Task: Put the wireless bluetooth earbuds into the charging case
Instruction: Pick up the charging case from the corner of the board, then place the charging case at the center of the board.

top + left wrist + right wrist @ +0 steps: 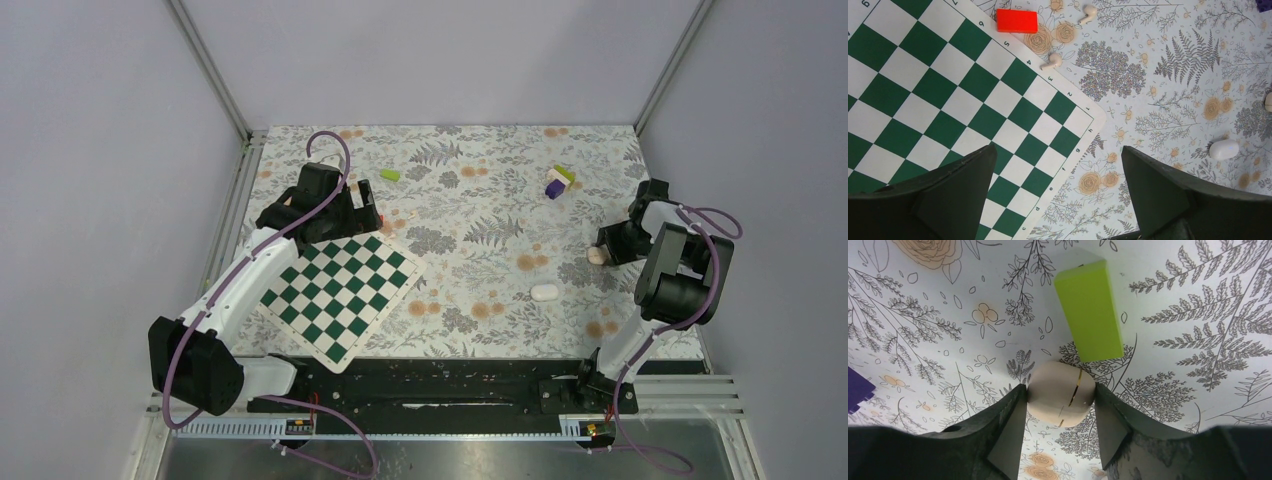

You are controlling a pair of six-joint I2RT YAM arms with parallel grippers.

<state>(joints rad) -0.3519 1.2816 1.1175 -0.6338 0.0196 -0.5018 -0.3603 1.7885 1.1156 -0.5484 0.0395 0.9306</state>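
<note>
R gripper on charging case — long axis jaw-to-jaw, seam crosswise.

Charging case in pincer, beside lime block

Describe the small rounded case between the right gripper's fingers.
The rounded case is small, smooth, off-white and plastic-looking, closed, with a thin gold-tinted seam across it. Black fingers of the right gripper flank it, apparently touching both sides, above the floral tabletop. A lime-green block lies just beyond; contact there is unclear.
</note>
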